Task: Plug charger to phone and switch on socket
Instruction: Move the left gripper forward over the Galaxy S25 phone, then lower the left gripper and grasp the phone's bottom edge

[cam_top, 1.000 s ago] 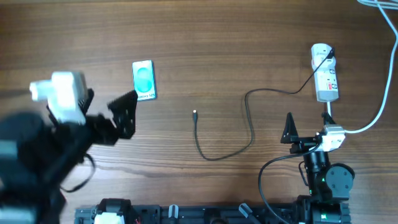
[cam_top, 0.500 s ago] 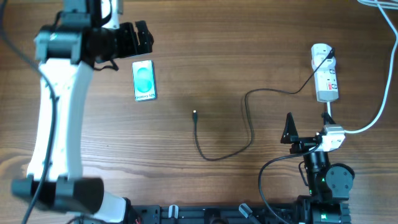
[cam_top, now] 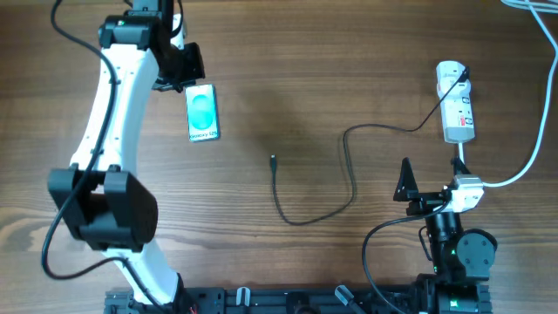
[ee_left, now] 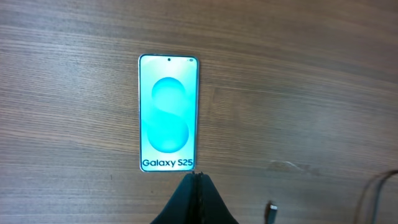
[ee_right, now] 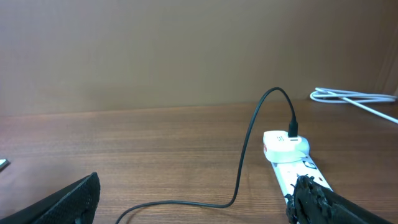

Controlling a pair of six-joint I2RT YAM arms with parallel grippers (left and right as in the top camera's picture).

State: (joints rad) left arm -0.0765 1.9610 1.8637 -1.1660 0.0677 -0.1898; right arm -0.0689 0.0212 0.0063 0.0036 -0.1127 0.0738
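Note:
The phone point(cam_top: 202, 113) lies flat at the table's left, its turquoise screen up; in the left wrist view the phone point(ee_left: 168, 112) has its "Galaxy" end nearest my fingers. My left gripper point(cam_top: 187, 73) hangs beside it, shut and holding nothing, and the left gripper point(ee_left: 198, 178) tip ends just short of that end. The charger point(cam_top: 352, 179) curls across the middle, with its connector tip point(cam_top: 273, 159) loose on the wood. Its plug sits in the socket point(cam_top: 455, 103) at the right. My right gripper point(ee_right: 196, 186) stands open, raised before the socket point(ee_right: 292, 163).
A thick white cable point(cam_top: 523, 166) runs from the back right corner to the right arm's side, and the white cable point(ee_right: 348, 96) shows behind the socket. The connector tip point(ee_left: 272, 211) lies to the right of my left fingers.
My left arm has swung from the front left up to the phone, and its jaws have gone from open to shut. The right arm, charger and phone have not moved.

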